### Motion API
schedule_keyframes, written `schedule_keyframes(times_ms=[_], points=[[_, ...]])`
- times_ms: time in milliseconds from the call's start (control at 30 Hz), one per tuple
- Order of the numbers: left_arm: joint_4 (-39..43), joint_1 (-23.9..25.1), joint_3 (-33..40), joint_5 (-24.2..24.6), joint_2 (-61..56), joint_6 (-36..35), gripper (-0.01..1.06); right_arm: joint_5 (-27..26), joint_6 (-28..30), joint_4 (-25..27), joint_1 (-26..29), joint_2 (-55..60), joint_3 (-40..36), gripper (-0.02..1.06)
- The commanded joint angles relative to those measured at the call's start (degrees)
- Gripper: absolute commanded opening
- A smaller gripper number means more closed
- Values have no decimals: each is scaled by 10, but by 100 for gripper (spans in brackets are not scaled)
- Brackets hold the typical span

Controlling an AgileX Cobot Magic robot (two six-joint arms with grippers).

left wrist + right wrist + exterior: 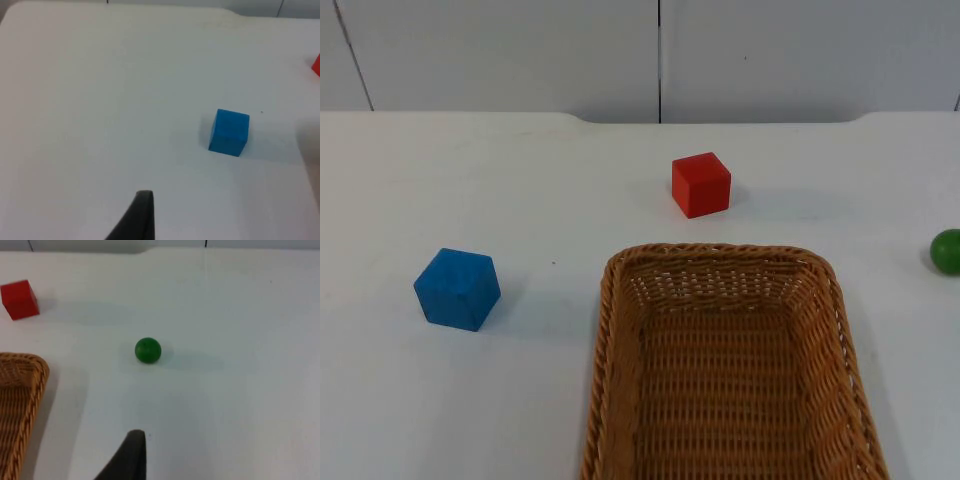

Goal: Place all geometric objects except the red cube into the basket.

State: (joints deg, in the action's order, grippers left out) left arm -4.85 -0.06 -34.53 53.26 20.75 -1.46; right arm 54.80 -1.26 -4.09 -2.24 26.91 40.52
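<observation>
Fingers: you cannot tell either gripper's spread. Left of the basket (610,300) sits the blue cube (457,288), rigid, likely light: pinch flat faces. Right of it, the green ball (148,350) may roll.

Top view overlooks table; wrist views lower, share red cube (701,185), perhaps.

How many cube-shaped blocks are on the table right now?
2. The blue wooden cube sits on the white table left of the woven wicker basket, apart from it. The red wooden cube stands just behind the basket's far rim, outside it.
</observation>
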Motion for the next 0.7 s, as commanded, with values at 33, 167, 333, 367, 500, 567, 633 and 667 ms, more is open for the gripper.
schedule_keyframes(times_ms=[33, 167, 333, 367, 500, 567, 633, 667], points=[[-8, 2, -12, -26, 54, -3, 105, -26, 8, 2, 3, 55, 4, 105], [-8, 2, -12, -45, 101, -3, 105, -46, 8, 2, 3, 109, 4, 105], [-7, 2, -12, -59, 143, 0, 105, -57, 8, 4, 3, 177, 4, 105], [-7, 2, -12, -60, 150, 1, 105, -59, 8, 4, 3, 189, 4, 105], [-7, 2, -12, -60, 166, 1, 105, -67, 8, 4, 3, 225, 4, 105], [-7, 2, -12, -60, 169, 1, 105, -67, 8, 4, 3, 232, 4, 105], [-8, 2, -12, -60, 170, 6, 105, -67, 8, 4, 3, 238, 4, 105], [-12, 2, -12, -60, 171, 15, 105, -68, 8, 4, 3, 237, 4, 105]])
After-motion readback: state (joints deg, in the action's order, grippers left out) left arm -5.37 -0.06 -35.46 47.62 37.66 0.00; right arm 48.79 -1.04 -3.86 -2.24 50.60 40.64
